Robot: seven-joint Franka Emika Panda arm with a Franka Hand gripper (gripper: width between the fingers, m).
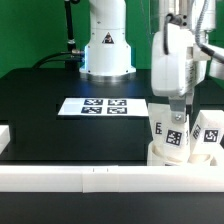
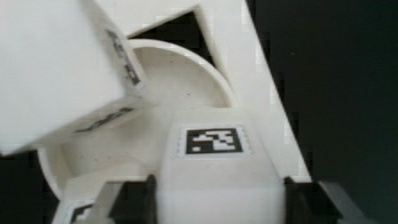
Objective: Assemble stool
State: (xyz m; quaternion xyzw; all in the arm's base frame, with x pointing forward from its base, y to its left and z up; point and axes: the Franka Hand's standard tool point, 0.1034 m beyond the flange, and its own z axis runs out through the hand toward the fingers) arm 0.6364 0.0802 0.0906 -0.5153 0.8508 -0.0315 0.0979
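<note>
In the exterior view, the thick round white plastic seat disc (image 1: 178, 153) sits at the lower right of the frame on the black counter (image 1: 60, 125), just behind the long white border bar (image 1: 90, 178). Short white rectangular legs stand up from it, each with a black-and-white tag; one leg (image 1: 175, 135) is directly under the claw (image 1: 177, 118), another leg (image 1: 208, 133) is further right. The flat marker board (image 1: 104, 106) lies well apart, at mid-frame.

In the wrist view, the tagged leg (image 2: 217, 140) runs up the centre of the frame between the two dark fingers (image 2: 128, 200) at the bottom edge. The claw appears pinched on this leg, fingers pressed to its two flat sides. The seat's curved rim (image 2: 178, 75) shows behind.

These parts look like light, rigid, smooth plastic, so probably slippery rather than fragile. The flat opposing faces of the leg, below its tag, seem the safest hold; a firm, square pinch should stop it twisting.
</note>
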